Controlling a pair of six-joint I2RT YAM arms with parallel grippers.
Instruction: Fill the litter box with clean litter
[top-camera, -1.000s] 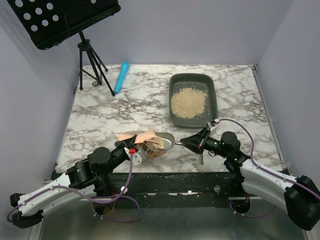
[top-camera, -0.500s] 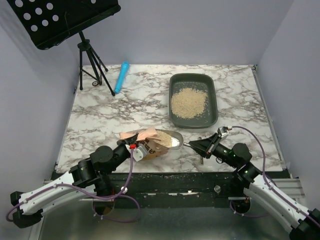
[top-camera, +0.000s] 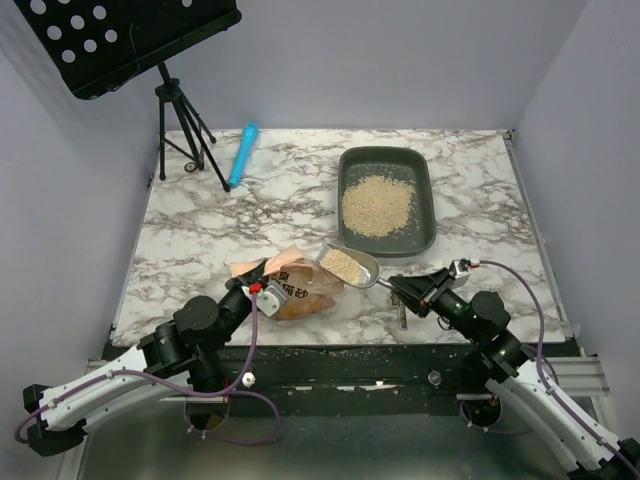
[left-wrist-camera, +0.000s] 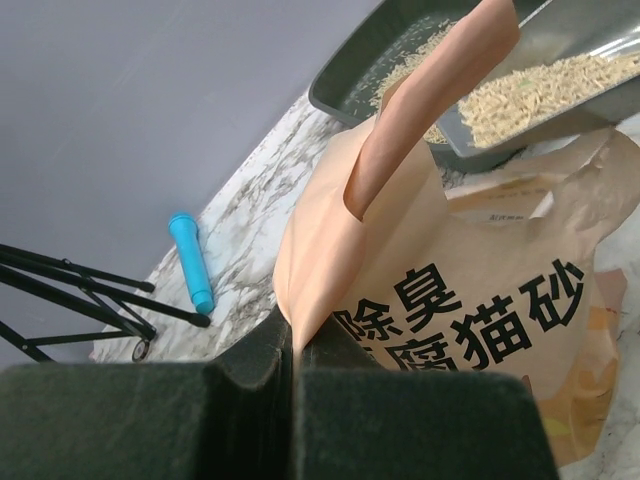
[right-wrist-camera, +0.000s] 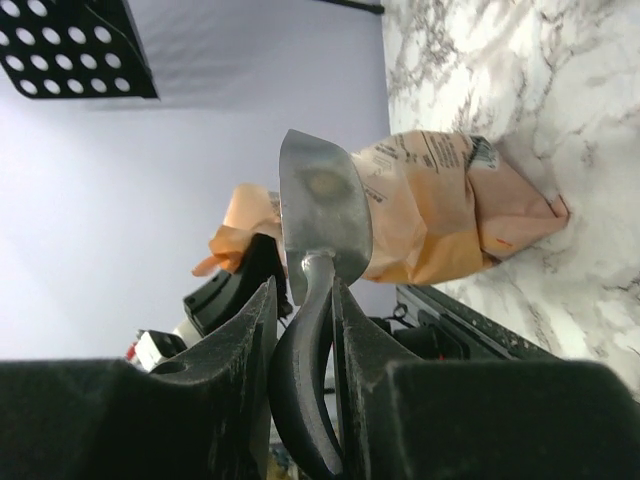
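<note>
Right end effector (top-camera: 396, 288) is clamping the loaded scoop (top-camera: 366, 270) by its handle, left end effector (top-camera: 256, 292) pinching the bag (top-camera: 305, 292) flap; scoop, possibly tilting, is risking clean litter (top-camera: 342, 264) spilling short of litter box (top-camera: 426, 190).

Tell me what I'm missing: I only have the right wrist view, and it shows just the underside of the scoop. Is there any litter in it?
Observer: Yes. The top view shows the scoop loaded with clean litter.
Operator: Where is the litter box from there?
Observer: The litter box lies beyond the scoop, farther from the arms' bases.
Operator: Is the bag being held?
Observer: The left gripper is shut on the top flap of the bag.
</note>
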